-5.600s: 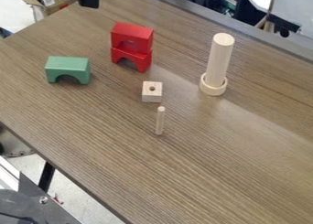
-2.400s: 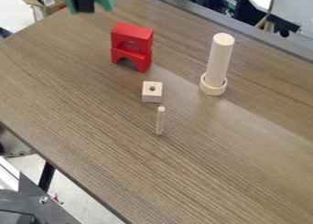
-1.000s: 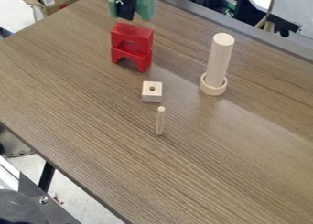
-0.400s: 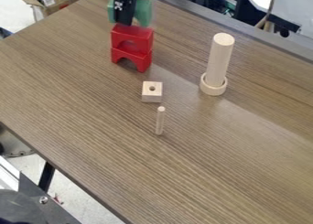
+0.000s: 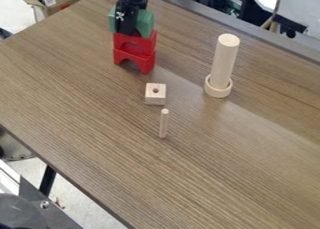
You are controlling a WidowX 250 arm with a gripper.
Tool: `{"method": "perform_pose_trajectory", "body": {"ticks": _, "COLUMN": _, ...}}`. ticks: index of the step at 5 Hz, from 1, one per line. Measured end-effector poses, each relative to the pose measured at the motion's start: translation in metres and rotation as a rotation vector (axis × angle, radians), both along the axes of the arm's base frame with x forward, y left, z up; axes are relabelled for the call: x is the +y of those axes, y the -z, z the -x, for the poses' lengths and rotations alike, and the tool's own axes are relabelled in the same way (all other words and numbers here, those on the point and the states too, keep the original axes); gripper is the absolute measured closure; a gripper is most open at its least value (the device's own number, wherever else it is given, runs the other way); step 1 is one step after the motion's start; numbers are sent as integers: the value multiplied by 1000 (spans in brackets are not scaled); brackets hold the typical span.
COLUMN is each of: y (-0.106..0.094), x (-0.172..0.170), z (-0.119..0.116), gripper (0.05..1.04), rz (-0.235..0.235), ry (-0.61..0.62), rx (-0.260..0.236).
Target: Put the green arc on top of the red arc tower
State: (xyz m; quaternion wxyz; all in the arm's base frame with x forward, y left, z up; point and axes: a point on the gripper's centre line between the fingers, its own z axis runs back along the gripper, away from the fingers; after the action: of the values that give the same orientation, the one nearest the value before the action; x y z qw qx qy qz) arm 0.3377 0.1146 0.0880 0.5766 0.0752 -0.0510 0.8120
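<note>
- Fingers (image 5: 127, 23) clenched on green arc (image 5: 146, 23), at upper left of camera view.
- One finger lay across the arc's near side, mid-length; green showed to both sides of it.
- Green arc sat right above upper red arc (image 5: 149, 43), opening down. Couldn't tell if the two touched.
- Lower red arc (image 5: 147, 62) stood on desk (image 5: 94, 125), carrying the upper one.
- Holed wooden block (image 5: 156, 94) and upright thin peg (image 5: 163, 124) stood near each other; thick wooden cylinder (image 5: 224, 62) stood upright in wooden ring (image 5: 217, 91).
</note>
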Motion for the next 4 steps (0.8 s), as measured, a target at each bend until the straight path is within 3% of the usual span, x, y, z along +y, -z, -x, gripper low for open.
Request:
{"method": "perform_pose_trajectory", "body": {"ticks": 1, "y": 2, "x": -1, "z": 3, "gripper": 131, "rz": 0, "ry": -2, "rx": 16}}
{"method": "perform_pose_trajectory", "body": {"ticks": 2, "y": -4, "x": -5, "z": 2, "gripper": 81, "rz": -2, "ry": 3, "rx": 2}}
{"method": "perform_pose_trajectory", "body": {"ticks": 4, "y": -26, "x": -6, "z": 0, "gripper": 85, "rz": 27, "ry": -18, "rx": -56}}
